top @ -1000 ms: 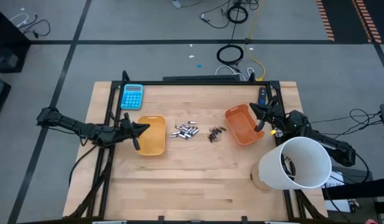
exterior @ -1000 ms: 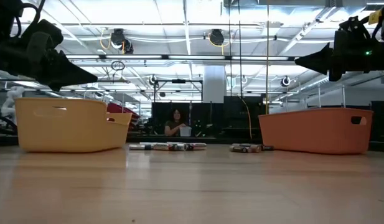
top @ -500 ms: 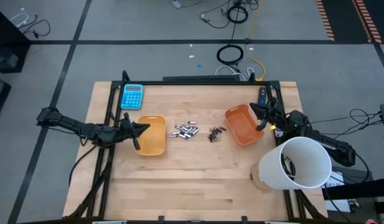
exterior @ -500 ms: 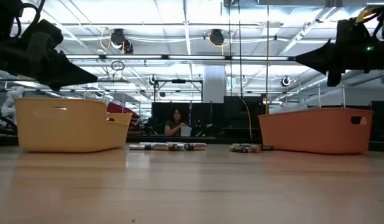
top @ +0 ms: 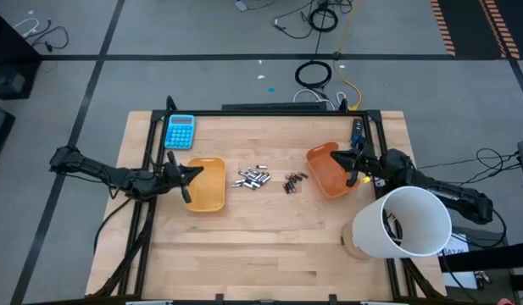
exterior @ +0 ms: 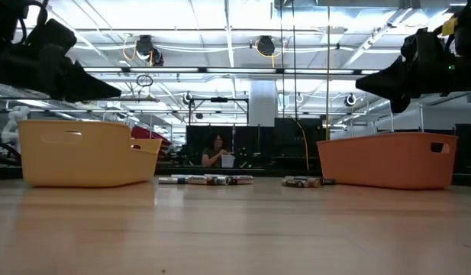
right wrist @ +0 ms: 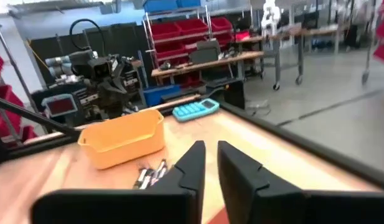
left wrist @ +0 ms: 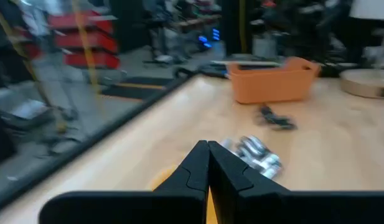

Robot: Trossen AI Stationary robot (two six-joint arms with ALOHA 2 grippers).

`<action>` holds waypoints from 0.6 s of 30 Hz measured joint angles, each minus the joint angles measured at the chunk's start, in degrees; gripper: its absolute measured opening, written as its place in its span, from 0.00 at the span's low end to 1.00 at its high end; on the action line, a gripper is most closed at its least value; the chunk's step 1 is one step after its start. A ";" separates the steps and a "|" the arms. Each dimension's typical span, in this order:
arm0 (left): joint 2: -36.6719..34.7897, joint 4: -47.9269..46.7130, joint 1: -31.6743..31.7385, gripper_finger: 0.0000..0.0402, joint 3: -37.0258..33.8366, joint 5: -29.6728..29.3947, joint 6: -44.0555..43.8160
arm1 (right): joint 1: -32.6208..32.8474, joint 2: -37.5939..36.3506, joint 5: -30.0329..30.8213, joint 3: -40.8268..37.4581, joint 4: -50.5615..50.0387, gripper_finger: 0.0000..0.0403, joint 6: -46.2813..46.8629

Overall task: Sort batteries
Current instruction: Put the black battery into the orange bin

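Jaws of left gripper [top: 186, 176] pressed together, right gripper [top: 353, 163] slightly spread. We judge the batteries [top: 253, 178], frame centre, light, slippery; pinch mid-body.

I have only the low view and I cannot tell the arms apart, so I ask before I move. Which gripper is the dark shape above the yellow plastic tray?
Observer: That is the left gripper. Seen from above, it hangs over the left edge of the yellow plastic tray.
Operator: Are its fingers open?
Observer: No. The left wrist view shows them shut together.
Operator: And the other gripper?
Observer: The right gripper is over the right edge of the orange plastic tray. Its wrist view shows a narrow empty gap between the fingers.
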 joint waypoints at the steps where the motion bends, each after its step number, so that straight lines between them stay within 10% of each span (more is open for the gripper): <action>1: -0.01 1.56 0.55 0.04 0.00 -0.97 0.85 | 0.00 0.62 0.02 0.00 1.60 0.14 -1.44; 10: 0.12 8.83 4.46 0.24 0.15 -0.64 -6.41 | 0.00 8.05 -0.04 2.46 5.57 0.40 -4.65; 18: 0.12 9.08 4.24 0.29 0.17 4.64 -2.65 | 1.50 15.40 -0.34 6.13 4.75 0.40 -5.43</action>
